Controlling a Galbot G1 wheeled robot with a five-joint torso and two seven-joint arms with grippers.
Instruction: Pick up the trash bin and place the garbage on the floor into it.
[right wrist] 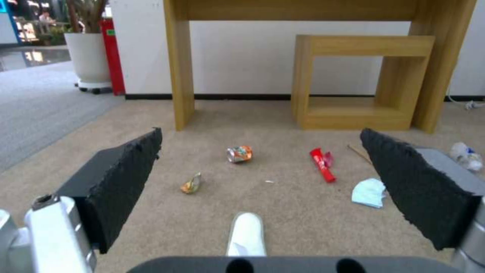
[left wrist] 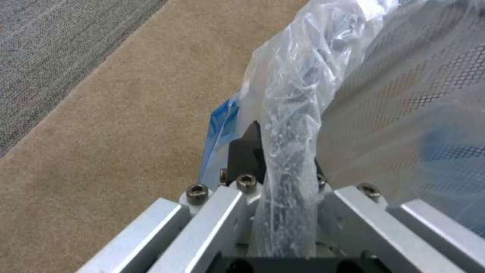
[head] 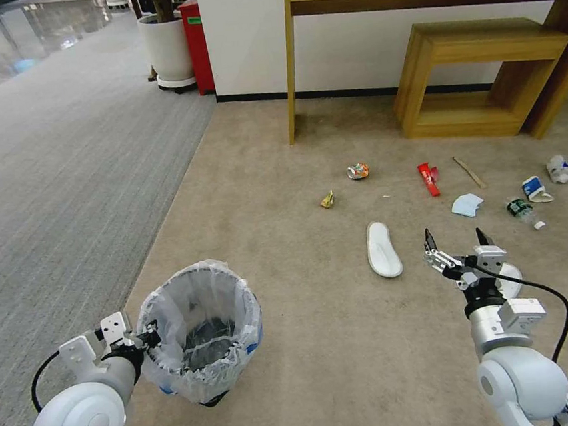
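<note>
The trash bin point(head: 202, 335), black with a crinkly white bag, is at the near left on the beige floor point(head: 299, 372). My left gripper point(head: 149, 333) is shut on its bag-covered rim point(left wrist: 288, 151). My right gripper point(head: 457, 240) hangs open over the carpet, empty, with both black pads point(right wrist: 121, 178) wide apart. One white slipper point(head: 383, 249) point(right wrist: 246, 235) lies just left of it; another slipper point(head: 510, 278) is partly hidden under it. Farther off lie a crushed can point(head: 358, 171) point(right wrist: 239, 154), a red wrapper point(head: 429, 179) point(right wrist: 322, 165), a blue mask point(head: 466, 205) point(right wrist: 369, 192) and a plastic bottle point(head: 523, 211).
A yellow scrap point(head: 327, 199), a wooden stick point(head: 469, 172), a paper cup point(head: 535, 189) and a crumpled clear bottle point(head: 559, 168) also lie about. A wooden table point(head: 290, 72) and stool point(head: 479, 80) stand against the far wall. Grey striped carpet point(head: 46, 182) borders the left.
</note>
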